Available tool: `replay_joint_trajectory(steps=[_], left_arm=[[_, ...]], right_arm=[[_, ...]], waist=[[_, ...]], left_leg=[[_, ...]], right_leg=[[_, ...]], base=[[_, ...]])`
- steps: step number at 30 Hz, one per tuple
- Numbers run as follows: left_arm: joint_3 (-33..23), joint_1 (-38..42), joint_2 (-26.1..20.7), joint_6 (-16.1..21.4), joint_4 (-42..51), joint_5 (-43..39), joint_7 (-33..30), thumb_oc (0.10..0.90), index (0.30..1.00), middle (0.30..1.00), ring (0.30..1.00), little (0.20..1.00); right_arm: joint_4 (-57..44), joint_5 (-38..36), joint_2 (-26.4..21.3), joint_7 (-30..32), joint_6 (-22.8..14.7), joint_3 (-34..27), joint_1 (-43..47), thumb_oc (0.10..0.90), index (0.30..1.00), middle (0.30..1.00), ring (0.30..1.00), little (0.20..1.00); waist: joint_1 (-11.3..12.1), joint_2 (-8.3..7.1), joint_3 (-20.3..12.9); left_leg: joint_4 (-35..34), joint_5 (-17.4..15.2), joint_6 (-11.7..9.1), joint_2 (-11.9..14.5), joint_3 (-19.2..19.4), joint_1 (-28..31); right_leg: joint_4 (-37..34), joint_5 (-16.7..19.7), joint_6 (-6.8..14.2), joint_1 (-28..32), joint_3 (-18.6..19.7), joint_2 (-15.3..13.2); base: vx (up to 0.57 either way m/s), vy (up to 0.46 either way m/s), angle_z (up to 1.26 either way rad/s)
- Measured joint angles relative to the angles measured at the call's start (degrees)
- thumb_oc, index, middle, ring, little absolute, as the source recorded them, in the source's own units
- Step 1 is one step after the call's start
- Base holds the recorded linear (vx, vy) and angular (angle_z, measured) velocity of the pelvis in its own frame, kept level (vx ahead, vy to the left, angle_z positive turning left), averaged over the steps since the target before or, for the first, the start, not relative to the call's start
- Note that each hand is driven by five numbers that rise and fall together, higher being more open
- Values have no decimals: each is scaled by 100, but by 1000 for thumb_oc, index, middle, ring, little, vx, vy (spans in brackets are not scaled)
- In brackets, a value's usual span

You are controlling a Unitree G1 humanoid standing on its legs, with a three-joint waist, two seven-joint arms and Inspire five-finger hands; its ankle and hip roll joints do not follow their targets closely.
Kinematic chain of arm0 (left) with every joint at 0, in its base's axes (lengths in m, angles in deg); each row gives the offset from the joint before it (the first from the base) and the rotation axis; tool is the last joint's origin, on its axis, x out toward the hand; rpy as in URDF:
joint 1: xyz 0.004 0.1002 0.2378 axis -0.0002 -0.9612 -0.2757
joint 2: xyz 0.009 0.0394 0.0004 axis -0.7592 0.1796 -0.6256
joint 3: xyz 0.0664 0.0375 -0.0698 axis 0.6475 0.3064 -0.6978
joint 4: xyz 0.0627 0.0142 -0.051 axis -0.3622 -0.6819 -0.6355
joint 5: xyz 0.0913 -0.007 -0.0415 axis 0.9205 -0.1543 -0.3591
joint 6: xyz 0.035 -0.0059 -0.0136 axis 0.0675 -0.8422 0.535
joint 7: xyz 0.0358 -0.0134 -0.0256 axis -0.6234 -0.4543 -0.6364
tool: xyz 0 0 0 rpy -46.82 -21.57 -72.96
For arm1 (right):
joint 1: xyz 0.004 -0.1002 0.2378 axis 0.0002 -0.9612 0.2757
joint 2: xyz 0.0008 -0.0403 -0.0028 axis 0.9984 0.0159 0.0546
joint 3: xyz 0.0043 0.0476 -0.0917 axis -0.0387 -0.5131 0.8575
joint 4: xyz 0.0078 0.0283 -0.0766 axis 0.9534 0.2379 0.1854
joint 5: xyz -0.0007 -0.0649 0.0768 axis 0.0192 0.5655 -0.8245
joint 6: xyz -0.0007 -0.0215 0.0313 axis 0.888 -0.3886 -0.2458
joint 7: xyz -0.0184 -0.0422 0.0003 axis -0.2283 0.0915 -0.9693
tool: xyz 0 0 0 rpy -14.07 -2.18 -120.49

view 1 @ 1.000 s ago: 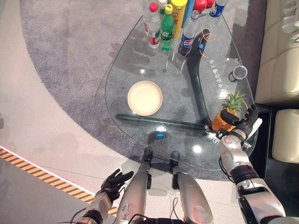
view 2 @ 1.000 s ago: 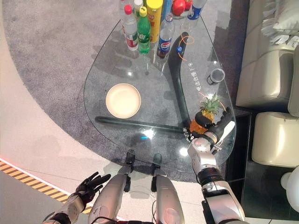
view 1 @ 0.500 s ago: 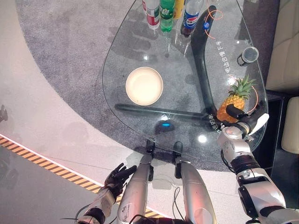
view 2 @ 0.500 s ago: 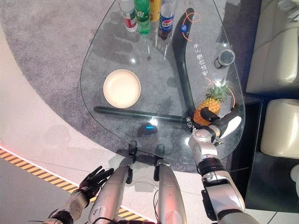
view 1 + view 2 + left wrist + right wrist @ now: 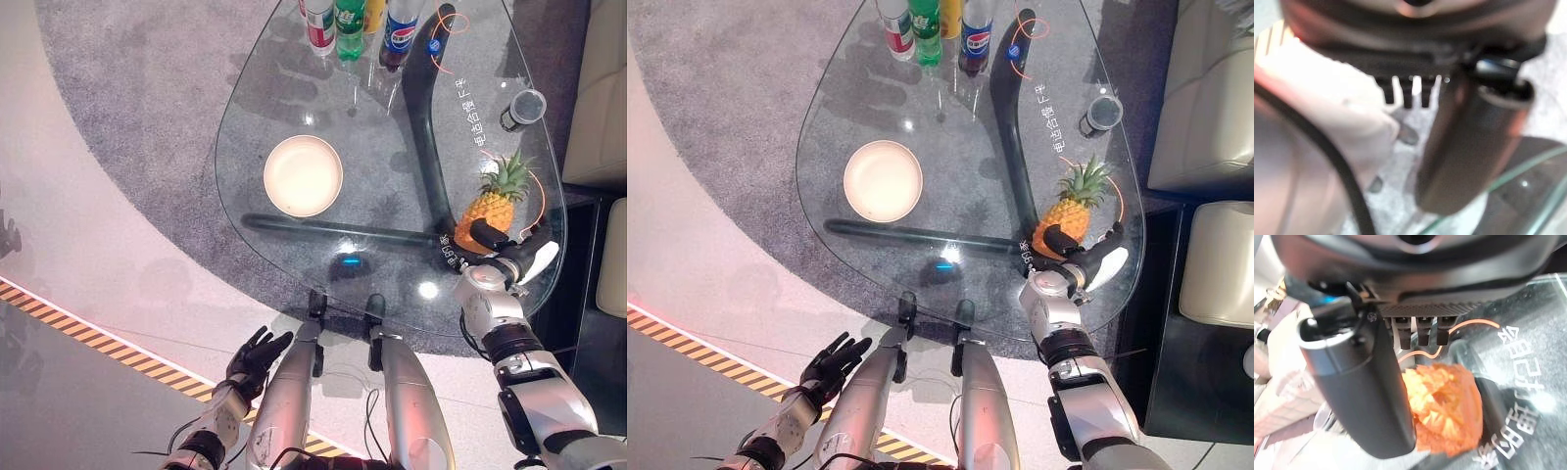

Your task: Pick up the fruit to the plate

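Pineapple lies on its side near the right edge of the glass table, well apart from the empty plate. Right hand sits at its base, thumb and fingers spread to either side, not clasping it. Left hand hangs low beside the table, fingers straight and splayed, holding nothing.

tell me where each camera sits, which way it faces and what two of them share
Left eye view: on the head, looking down at the glass table, plate and pineapple; right hand at the fruit, left hand low off the table.
Right eye view: beside it, same scene, slightly offset.
Left wrist view: on the left wrist, looking along the left hand toward the floor and the table's edge.
Right wrist view: on the right wrist, looking along the right hand at the pineapple.
Shared: the right wrist and eye views all show the pineapple.
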Motion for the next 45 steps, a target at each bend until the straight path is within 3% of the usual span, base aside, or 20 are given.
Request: replay_joint_trajectory(steps=[13,31,35,36,37,38,40,41,45], left_arm=[[1,11,36,0,-5,-211,-12,800,900,900,900,900],[2,102,68,93,-81,-218,-4,800,900,900,900,900],[0,235,72,109,-78,-271,-7,800,900,900,900,900],[0,276,82,109,-79,-302,-12,800,900,900,900,900],[0,290,90,111,-73,-312,-12,800,900,900,900,900],[1,301,96,113,-59,-318,-9,800,900,900,900,900],[2,310,108,110,-63,-363,-13,800,900,900,900,900],[2,310,108,109,-73,-396,-13,800,900,900,900,900],[-2,309,107,111,-86,-411,-8,800,900,900,900,900]], right_arm=[[137,-357,-8,-589,40,102,272,800,900,900,900,900],[1195,-538,-28,-963,722,176,950,800,900,900,900,900],[1404,-531,-88,-1038,690,204,1121,800,900,900,900,900],[1411,-528,-113,-1072,651,206,1114,726,836,836,836,826],[1411,-527,-131,-1081,628,213,1114,726,836,836,836,826],[1407,-517,-147,-1093,603,217,1126,457,606,606,606,557],[1407,-451,-159,-1103,556,230,1128,339,505,505,505,439],[1415,-391,-190,-1103,543,232,1126,100,300,300,300,200],[1473,-86,-269,-1113,547,256,1125,100,300,300,300,200]], waist=[[98,-1,0],[116,-8,-4],[117,-8,-6],[117,-8,-6],[118,-8,-6],[120,-8,-6],[122,-8,-6],[135,-8,-5],[195,-7,-5]], left_leg=[[92,43,-41,-22,-98,-279],[176,58,-67,-62,-153,-365],[184,46,-60,-85,-208,-460],[185,39,-49,-97,-239,-484],[184,38,-49,-102,-245,-500],[187,36,-48,-104,-247,-540],[176,35,-47,-107,-251,-562],[173,34,-47,-109,-252,-568],[164,26,-55,-107,-257,-628]], right_leg=[[151,-14,-22,-267,-76,-32],[263,-52,-14,-311,-183,-99],[326,-108,-5,-417,-230,-135],[338,-108,-6,-440,-238,-139],[348,-108,-6,-459,-241,-144],[359,-103,-13,-494,-243,-144],[357,-97,-17,-529,-242,-146],[357,-96,-17,-542,-242,-147],[358,-86,-22,-608,-241,-144]], base=[[-5,5,3],[7,9,2],[15,14,8],[7,14,9],[5,14,6],[4,16,3],[-3,25,4],[-5,30,4],[-1,8,0]])
